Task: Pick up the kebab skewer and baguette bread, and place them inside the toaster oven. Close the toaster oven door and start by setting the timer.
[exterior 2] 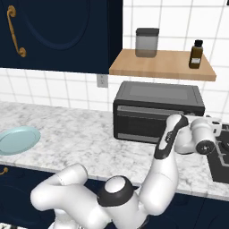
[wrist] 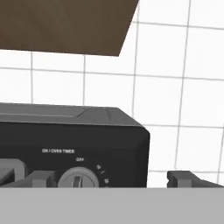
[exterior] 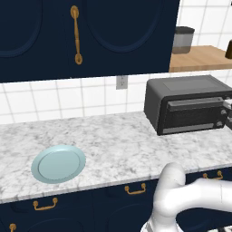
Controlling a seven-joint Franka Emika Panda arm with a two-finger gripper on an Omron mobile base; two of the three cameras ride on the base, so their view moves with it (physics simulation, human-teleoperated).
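Facing the oven (wrist: 87,131), the gripper (wrist: 111,178) stands with fingers wide apart, straddling the timer knob (wrist: 78,178). The door (exterior: 192,114) is closed. The plate (exterior: 58,163) lies bare.

Kitchen: I face a marble counter (exterior: 113,140), navy cabinets (exterior: 90,36), tiled wall (exterior: 59,97), toaster oven (exterior 2: 156,112).

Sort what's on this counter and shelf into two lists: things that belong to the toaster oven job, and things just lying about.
Belongs to the job:
- toaster oven, door shut
- timer knob, pointing at off
- open gripper in front of that knob

Just lying about:
- blue plate, nothing on it
- grey canister on the wooden shelf
- brown bottle on the same shelf
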